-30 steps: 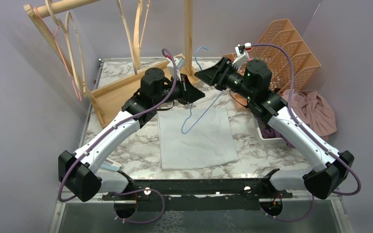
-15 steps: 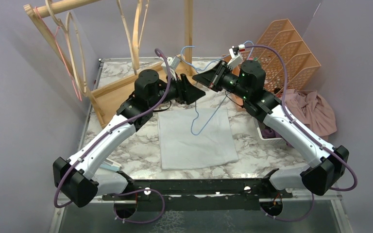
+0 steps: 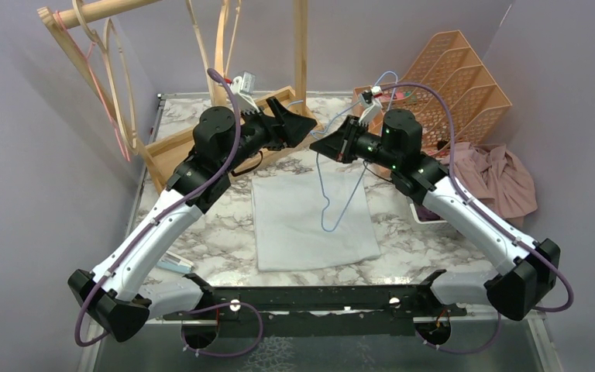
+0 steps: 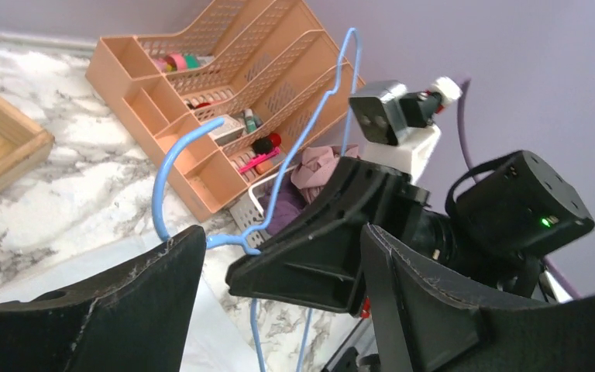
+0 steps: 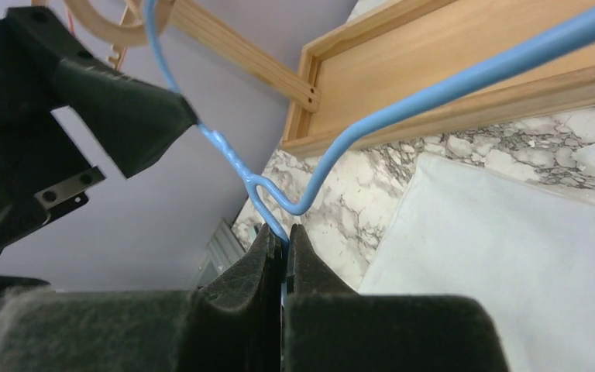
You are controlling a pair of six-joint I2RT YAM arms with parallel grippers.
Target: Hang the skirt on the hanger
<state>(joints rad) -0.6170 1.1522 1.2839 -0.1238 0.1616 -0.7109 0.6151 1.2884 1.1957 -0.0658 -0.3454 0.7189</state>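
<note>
Marble table point(image 3: 201, 232) lies before us, and nearest on it the white skirt point(image 3: 310, 225) rests flat and folded, not on the hanger. Above its far edge our right tool point(image 5: 280, 232) is clamped tight on the blue wire hanger point(image 5: 225, 153) below its twisted neck. Our left tool point(image 3: 298, 116) stands spread wide about that neck, gripping nothing. Beyond stand a wooden rack point(image 3: 201, 143) and an orange organizer point(image 3: 465, 77).
</note>
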